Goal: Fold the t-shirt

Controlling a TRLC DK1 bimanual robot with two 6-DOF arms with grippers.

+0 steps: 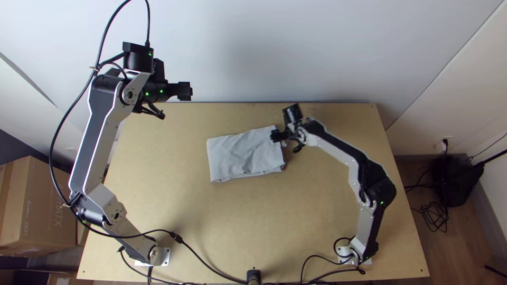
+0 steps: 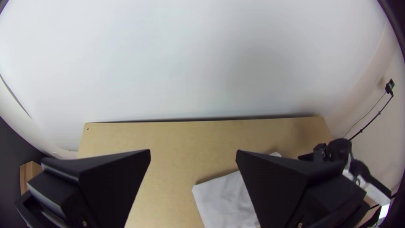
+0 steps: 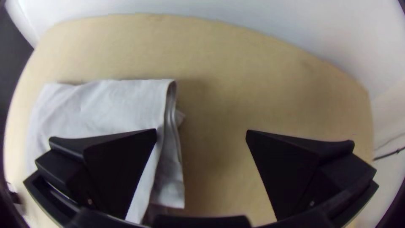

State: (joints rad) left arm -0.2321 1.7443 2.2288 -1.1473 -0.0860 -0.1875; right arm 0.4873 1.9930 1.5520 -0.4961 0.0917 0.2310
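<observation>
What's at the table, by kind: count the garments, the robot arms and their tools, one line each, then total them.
Garments: 1, the folded t-shirt
Robot arms: 2, the left arm and the right arm
Tools: 2, the left tool and the right tool
Total: 5

2 silver-grey arms, flat silver links, black joints, small green lights, looping black cables.
</observation>
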